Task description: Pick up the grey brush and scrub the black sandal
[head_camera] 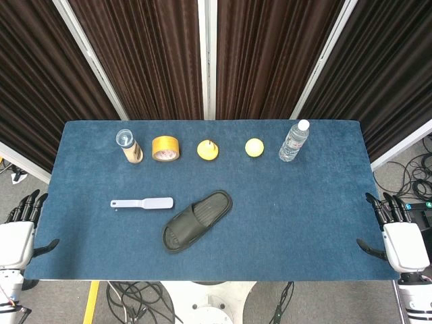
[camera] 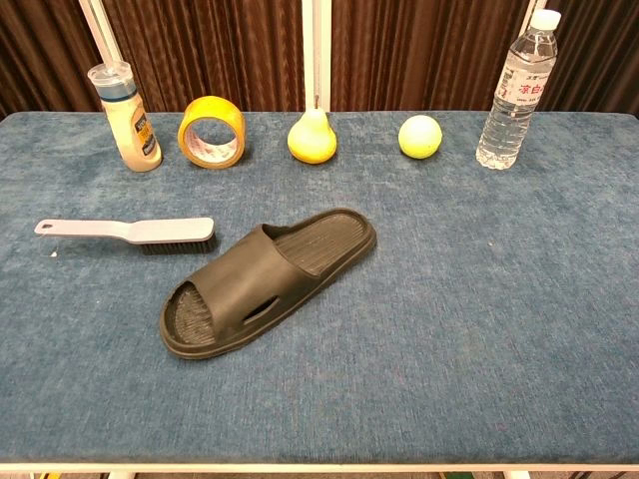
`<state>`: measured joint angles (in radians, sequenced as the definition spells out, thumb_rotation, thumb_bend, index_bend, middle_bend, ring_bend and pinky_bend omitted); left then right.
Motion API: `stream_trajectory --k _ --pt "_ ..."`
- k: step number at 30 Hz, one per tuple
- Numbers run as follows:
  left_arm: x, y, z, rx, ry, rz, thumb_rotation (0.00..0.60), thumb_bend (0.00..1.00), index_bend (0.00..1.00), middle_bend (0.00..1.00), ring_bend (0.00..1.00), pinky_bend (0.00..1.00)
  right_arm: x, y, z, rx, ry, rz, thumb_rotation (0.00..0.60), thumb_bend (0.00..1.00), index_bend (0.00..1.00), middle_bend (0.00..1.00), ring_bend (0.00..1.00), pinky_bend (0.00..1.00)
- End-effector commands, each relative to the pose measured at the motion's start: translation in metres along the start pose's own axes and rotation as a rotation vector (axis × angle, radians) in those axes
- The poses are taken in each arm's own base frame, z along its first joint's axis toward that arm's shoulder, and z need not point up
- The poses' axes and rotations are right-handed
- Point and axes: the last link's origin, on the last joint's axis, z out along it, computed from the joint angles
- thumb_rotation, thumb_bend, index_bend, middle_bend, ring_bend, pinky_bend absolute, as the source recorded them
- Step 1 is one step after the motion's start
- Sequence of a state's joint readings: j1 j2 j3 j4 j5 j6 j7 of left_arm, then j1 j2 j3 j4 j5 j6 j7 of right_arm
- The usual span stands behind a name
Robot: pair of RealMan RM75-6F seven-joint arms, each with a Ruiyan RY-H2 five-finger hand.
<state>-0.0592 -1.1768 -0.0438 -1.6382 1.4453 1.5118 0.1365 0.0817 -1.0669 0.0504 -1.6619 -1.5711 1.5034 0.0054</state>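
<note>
**Both hands wait off the table edges, brush and sandal untouched**

The blue table (head_camera: 317, 202) fills the scene. At its centre, the black sandal (camera: 265, 279) lies sole-down, toe end pointing toward seven o'clock, heel toward one o'clock. At its ten o'clock, just beside it but apart, the grey brush (camera: 135, 233) rests bristles-down, handle pointing to nine o'clock. Along the far edge runs a row: water bottle (camera: 516, 90) at the right, then the yellow ball (camera: 419, 137), yellow pear (camera: 312, 138), tape roll (camera: 212, 133) and a capped bottle (camera: 127, 117) at the left. The left hand (head_camera: 20, 233) sits off the table at nine o'clock, fingers apart, holding nothing. The right hand (head_camera: 398, 236) mirrors it at three o'clock, fingers spread and empty.
</note>
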Motion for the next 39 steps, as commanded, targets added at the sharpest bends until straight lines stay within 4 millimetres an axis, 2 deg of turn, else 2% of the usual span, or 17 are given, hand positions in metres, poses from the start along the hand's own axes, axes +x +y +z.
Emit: stream_trajectory --k 1,7,11,13,16,18,21,26,32,39 --pt "-0.001 0.0 0.0 0.002 -0.008 0.0 0.6 0.03 0.05 0.13 0.1 0.22 -0.001 0.0 0.001 0.001 -0.001 0.002 0.6 0.03 0.0 0.19 0.0 0.05" --pt "-0.002 0.002 0.005 -0.022 -0.041 0.013 0.6 0.03 0.07 0.14 0.1 0.22 0.0 0.0 0.002 0.003 0.005 -0.001 0.6 0.03 0.0 0.19 0.0 0.05" --pt "0.002 0.008 0.025 -0.063 -0.055 -0.002 0.6 0.03 0.12 0.14 0.1 0.22 0.002 -0.001 0.004 0.005 0.022 -0.004 0.6 0.03 0.0 0.19 0.0 0.05" --pt "0.006 0.013 0.044 -0.1 -0.056 0.004 0.6 0.03 0.16 0.17 0.13 0.22 0.004 -0.001 0.005 0.008 0.027 -0.008 0.6 0.03 0.0 0.19 0.0 0.05" --pt "0.008 0.022 0.075 -0.155 -0.098 0.036 0.6 0.03 0.28 0.29 0.23 0.27 0.007 -0.002 0.008 0.016 0.036 -0.02 0.6 0.03 0.0 0.19 0.0 0.05" --pt "0.005 0.031 0.098 -0.191 -0.157 0.025 0.6 0.03 0.33 0.33 0.26 0.29 0.009 -0.003 0.009 0.022 0.043 -0.022 0.6 0.03 0.0 0.19 0.0 0.05" --pt "-0.003 0.039 0.127 -0.226 -0.299 0.044 0.6 0.06 0.35 0.35 0.28 0.35 0.01 -0.003 0.009 0.024 0.049 -0.023 0.6 0.03 0.0 0.19 0.0 0.05" --pt "-0.019 0.059 0.163 -0.249 -0.468 0.03 0.6 0.24 0.33 0.38 0.33 0.42 0.011 0.0 0.01 0.015 0.048 -0.024 0.6 0.03 0.0 0.19 0.0 0.05" --pt "-0.048 0.067 0.188 -0.206 -0.587 0.026 0.6 0.26 0.34 0.42 0.38 0.51 0.014 0.003 0.01 0.006 0.056 -0.029 0.6 0.03 0.0 0.19 0.0 0.05" --pt "-0.064 0.077 0.191 -0.192 -0.653 -0.006 0.6 0.26 0.37 0.47 0.44 0.55 0.013 0.005 0.011 -0.006 0.051 -0.031 0.6 0.03 0.0 0.2 0.0 0.05"
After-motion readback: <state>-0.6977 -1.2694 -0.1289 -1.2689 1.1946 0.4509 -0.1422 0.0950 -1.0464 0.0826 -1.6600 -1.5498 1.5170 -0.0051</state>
